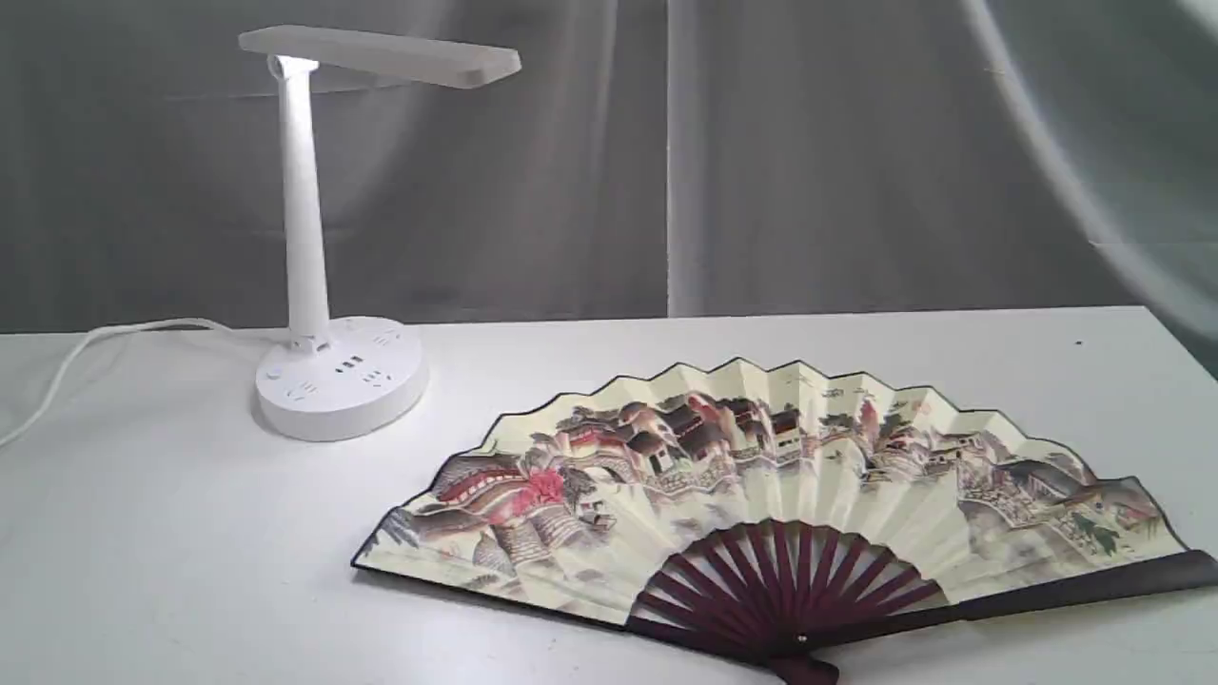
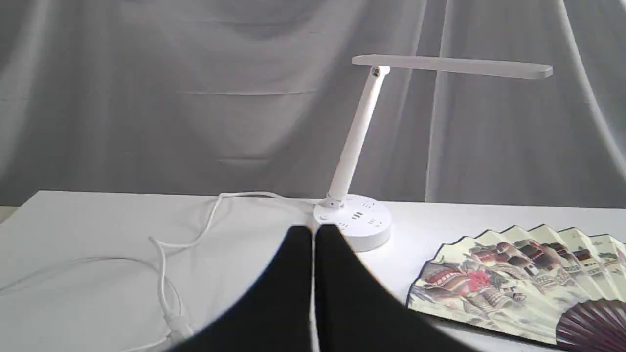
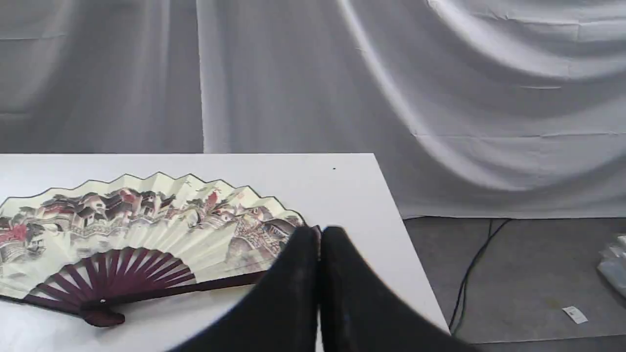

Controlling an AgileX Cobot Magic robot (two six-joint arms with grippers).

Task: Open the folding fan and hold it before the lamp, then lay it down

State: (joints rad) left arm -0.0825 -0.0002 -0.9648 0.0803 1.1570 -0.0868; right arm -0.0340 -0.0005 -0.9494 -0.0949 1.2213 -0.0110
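The folding fan (image 1: 761,485) lies spread wide open and flat on the white table (image 1: 171,571), cream painted leaf toward the back, maroon ribs and pivot toward the front edge. It also shows as the folding fan (image 2: 513,283) and the folding fan (image 3: 146,230). The white lamp (image 1: 309,238) stands upright at the table's back left, apart from the fan; the lamp (image 2: 357,146) is also ahead of my left gripper (image 2: 313,232). Both grippers are shut and hold nothing. My right gripper (image 3: 320,233) hovers over the fan's right end guard. Neither gripper appears in the exterior view.
The lamp's white cord (image 2: 166,254) loops across the table's left part, ending at a plug. Grey drapes (image 1: 761,143) hang behind the table. The table's right edge (image 3: 406,244) drops to a grey floor with a black cable (image 3: 469,274).
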